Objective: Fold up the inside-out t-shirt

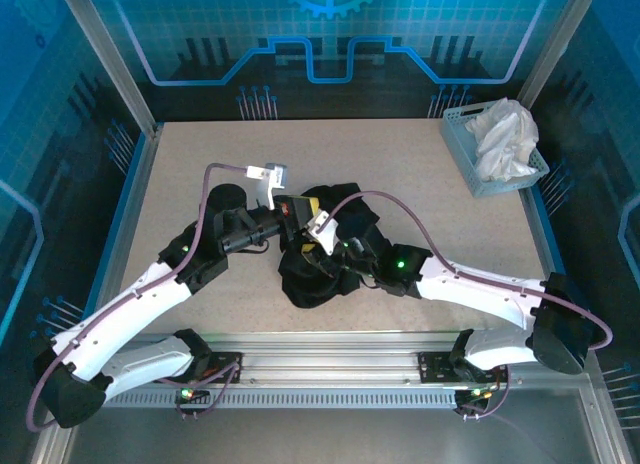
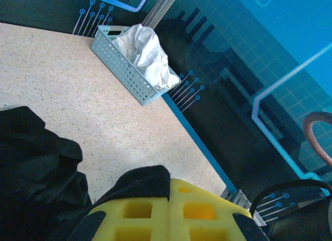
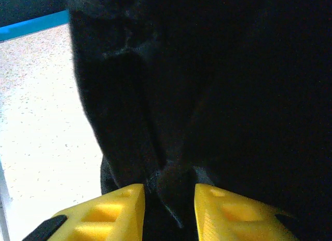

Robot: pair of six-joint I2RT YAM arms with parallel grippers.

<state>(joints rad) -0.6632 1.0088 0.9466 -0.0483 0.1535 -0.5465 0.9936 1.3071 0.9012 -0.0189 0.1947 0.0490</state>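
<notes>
Right gripper (image 3: 169,199) fingers are standing apart, straddling a fold of the inside-out t-shirt (image 1: 310,279). Left gripper (image 2: 168,207) fingers are pressing together on its edge. It is lying bunched mid-table (image 1: 430,214).

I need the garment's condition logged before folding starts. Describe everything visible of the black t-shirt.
The black t-shirt is soft, matte, cotton-looking cloth, crumpled in a heap rather than spread flat, lying mid-table on the speckled tabletop. No sleeve, neck or print can be made out in the bunching. The left gripper is shut on a flap of it. Another fold lies between the parted fingers of the right gripper; whether that fold is pinched I cannot tell.
</notes>
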